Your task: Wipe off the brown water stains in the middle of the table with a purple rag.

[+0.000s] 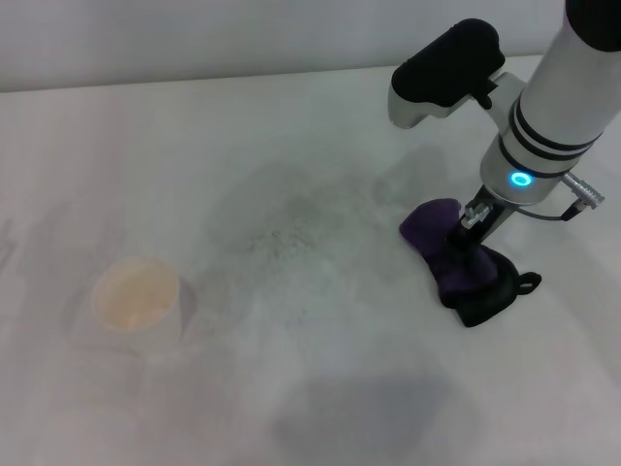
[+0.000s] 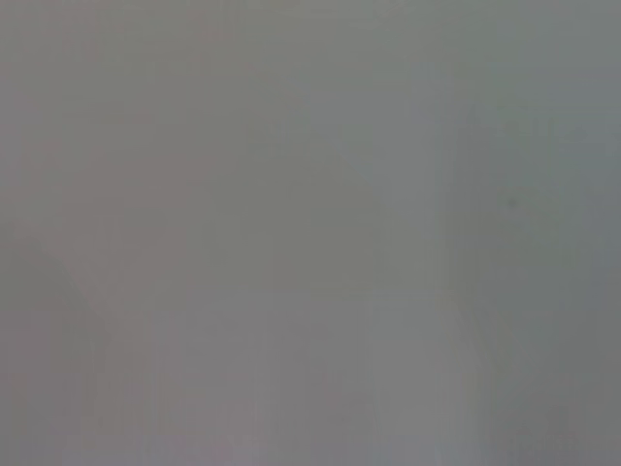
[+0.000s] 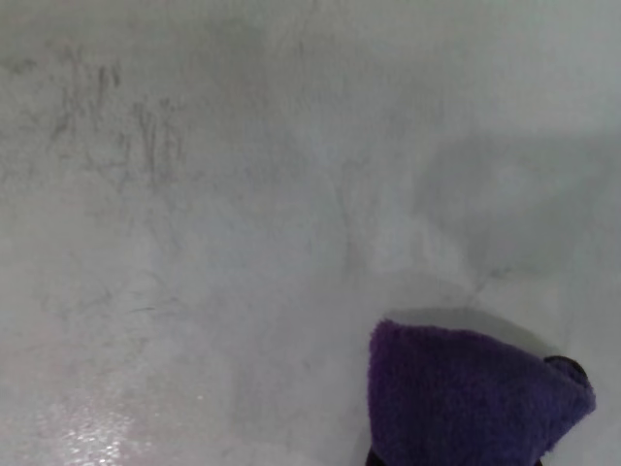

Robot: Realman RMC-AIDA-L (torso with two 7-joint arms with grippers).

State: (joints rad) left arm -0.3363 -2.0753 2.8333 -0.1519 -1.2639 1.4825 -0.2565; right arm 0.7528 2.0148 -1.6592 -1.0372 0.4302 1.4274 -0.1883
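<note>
Purple cloth with a black edge, the purple rag [image 1: 448, 254], is seen bunched on the table [image 1: 320, 388] at the right side, and the right gripper [image 1: 473, 236] is set down onto it; its fingers are closed on the cloth. Faint grey smudges [image 1: 281, 233] are spread over the middle of the tabletop. A white cup [image 1: 136, 301] with tan inside is placed well apart, at the left. Only a blank grey surface is shown in the left wrist view.
</note>
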